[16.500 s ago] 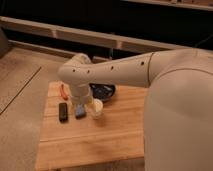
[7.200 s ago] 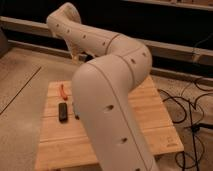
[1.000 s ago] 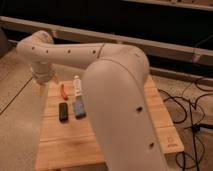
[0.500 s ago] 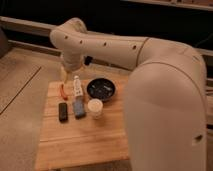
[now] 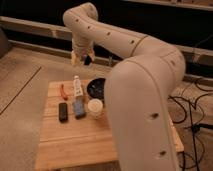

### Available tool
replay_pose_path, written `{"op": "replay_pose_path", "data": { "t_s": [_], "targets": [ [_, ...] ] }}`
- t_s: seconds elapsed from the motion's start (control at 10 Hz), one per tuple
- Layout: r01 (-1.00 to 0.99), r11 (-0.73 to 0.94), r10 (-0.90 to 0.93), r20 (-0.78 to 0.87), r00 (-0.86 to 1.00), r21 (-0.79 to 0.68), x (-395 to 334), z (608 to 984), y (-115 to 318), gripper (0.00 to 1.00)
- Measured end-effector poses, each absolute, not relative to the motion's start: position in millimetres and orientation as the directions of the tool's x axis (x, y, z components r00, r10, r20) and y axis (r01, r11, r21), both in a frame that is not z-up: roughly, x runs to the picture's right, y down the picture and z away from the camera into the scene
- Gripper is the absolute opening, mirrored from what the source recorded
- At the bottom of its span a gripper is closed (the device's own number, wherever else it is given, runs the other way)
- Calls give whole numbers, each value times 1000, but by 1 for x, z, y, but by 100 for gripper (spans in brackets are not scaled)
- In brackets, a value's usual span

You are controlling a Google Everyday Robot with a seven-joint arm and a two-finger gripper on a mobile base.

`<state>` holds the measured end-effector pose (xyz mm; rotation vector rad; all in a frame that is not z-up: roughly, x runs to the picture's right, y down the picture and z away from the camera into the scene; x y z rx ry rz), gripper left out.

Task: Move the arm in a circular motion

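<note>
The arm [image 5: 131, 55] arches over the wooden tabletop [image 5: 70, 140]; its tool [image 5: 81, 56] hangs beyond the far edge, fingers apparently spread, holding nothing.

The arm [image 5: 145, 75] hides the table's [image 5: 70, 142] right side — gripper [image 5: 81, 59] blurred.

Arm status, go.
Claw hanging above the table's far edge, holding nothing visible. Arm raised, arcing over the table. Bottle, bowl, cup below, untouched.
</note>
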<state>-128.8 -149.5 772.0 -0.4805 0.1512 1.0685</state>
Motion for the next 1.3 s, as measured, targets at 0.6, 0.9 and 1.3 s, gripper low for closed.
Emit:
{"op": "replay_pose_path", "data": {
  "t_s": [0.6, 0.9, 1.3],
  "targets": [
    [-659, 548, 588, -323, 741, -516, -259, 791, -84, 65],
    [-558, 542, 514, -278, 812, -628, -293, 766, -36, 65],
    [-511, 515, 492, -251, 834, -688, -296, 745, 7, 65]
  ]
}}
